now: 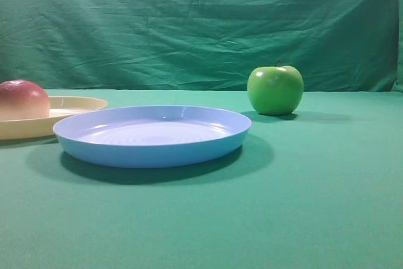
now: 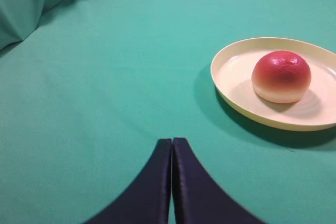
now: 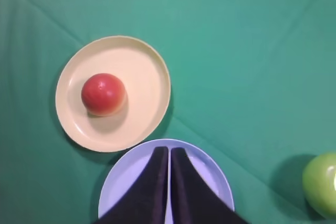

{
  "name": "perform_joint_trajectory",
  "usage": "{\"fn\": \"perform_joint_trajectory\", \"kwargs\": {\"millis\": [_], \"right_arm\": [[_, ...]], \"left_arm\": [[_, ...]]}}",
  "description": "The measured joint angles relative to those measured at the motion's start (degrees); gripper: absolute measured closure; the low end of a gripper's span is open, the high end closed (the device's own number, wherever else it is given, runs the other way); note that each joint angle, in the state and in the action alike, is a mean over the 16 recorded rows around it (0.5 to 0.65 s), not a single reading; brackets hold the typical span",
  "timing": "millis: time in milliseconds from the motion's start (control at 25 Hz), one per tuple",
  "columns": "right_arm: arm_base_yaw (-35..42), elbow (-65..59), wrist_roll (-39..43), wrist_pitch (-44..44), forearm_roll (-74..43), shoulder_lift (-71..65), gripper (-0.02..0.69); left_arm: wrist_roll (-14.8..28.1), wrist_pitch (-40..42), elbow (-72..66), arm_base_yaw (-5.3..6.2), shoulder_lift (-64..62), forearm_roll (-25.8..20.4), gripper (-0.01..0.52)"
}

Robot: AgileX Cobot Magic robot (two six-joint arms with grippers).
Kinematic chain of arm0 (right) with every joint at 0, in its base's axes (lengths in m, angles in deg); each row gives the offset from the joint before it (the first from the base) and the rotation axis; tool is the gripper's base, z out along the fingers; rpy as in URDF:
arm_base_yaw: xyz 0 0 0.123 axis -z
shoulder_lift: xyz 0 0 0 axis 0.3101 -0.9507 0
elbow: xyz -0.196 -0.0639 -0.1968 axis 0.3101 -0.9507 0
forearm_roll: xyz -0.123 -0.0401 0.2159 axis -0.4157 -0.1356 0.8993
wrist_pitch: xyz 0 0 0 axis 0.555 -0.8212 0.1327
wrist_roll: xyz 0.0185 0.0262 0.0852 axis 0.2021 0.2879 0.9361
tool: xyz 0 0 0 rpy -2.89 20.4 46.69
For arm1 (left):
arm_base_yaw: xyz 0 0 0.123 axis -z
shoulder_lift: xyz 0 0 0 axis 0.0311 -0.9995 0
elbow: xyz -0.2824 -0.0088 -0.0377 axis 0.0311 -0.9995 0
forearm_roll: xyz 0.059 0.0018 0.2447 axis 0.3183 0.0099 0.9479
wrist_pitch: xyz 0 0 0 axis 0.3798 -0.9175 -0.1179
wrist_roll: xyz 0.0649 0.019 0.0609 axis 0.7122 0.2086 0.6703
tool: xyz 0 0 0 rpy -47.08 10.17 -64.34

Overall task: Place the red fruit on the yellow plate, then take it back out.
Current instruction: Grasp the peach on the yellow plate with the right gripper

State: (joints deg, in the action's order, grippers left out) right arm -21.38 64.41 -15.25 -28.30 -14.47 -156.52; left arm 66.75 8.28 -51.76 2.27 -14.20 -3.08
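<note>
The red fruit (image 1: 23, 99) (image 2: 281, 76) (image 3: 103, 94) rests on the yellow plate (image 1: 75, 104) (image 2: 236, 77) (image 3: 142, 77), dull red on top and pale cream below. Nothing grips it. My left gripper (image 2: 172, 141) is shut and empty, low over the green cloth, down and to the left of the plate in its wrist view. My right gripper (image 3: 169, 149) is shut and empty too, high above the near part of the blue plate. Neither gripper shows in the exterior high view.
A light blue plate (image 1: 151, 135) (image 3: 210, 174) sits right of the yellow plate, close to it. A glossy green apple (image 1: 275, 89) (image 3: 321, 184) stands farther right. A green cloth covers the table and hangs as a backdrop (image 1: 201, 23).
</note>
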Motion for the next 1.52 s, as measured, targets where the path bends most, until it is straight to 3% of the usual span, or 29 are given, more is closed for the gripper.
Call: {"fn": "perform_joint_trajectory", "kwargs": {"millis": [680,1000,1520], "right_arm": [[0.0,-5.94,2.1,-0.45,-8.36,25.35,0.665],[0.19,-25.7,2.33,5.76,-10.47,40.79,0.665],[9.26,-64.54,4.8,28.11,-13.64,64.02,0.665]], "left_arm": [[0.0,0.0,0.0,0.0,0.0,0.0,0.514],[0.0,0.0,0.0,0.0,0.0,0.0,0.514],[0.0,0.0,0.0,0.0,0.0,0.0,0.514]]}}
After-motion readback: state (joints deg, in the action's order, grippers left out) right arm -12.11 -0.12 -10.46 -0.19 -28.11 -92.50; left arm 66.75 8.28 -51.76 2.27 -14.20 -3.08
